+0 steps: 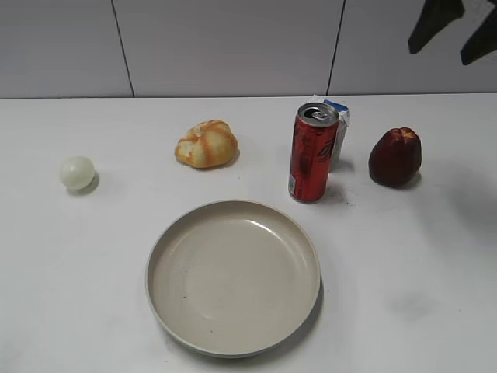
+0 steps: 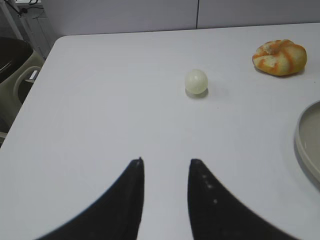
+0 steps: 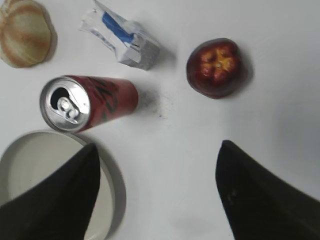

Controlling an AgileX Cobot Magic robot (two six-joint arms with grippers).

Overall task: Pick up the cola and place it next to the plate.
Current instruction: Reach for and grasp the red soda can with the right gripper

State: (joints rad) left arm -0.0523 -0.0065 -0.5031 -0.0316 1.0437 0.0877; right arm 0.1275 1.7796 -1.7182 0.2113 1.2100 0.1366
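- One plate is found nearest the camera, flat on the white table, with nothing lying in it; bare table is left on all sides of it, so a spot beside it is judged to be free for the can.
- One cola is seen upright just beyond the plate's far right rim, near it but not touching; its silver top with the pull tab is turned upward, and it is not yet gripped by anything.
- The right claw is held high above the table, its jaws spread wide apart and empty, looking down on the can, which is judged to suit a descent over the cola.
- The left claw is held high over the left of the table, parted with a narrow gap and empty, well away from the can; it is judged to be parked out of the way.
- Farther back, one each is counted: a pale ball, a bread roll, a dark red fruit, and a milk carton standing close behind the cola.
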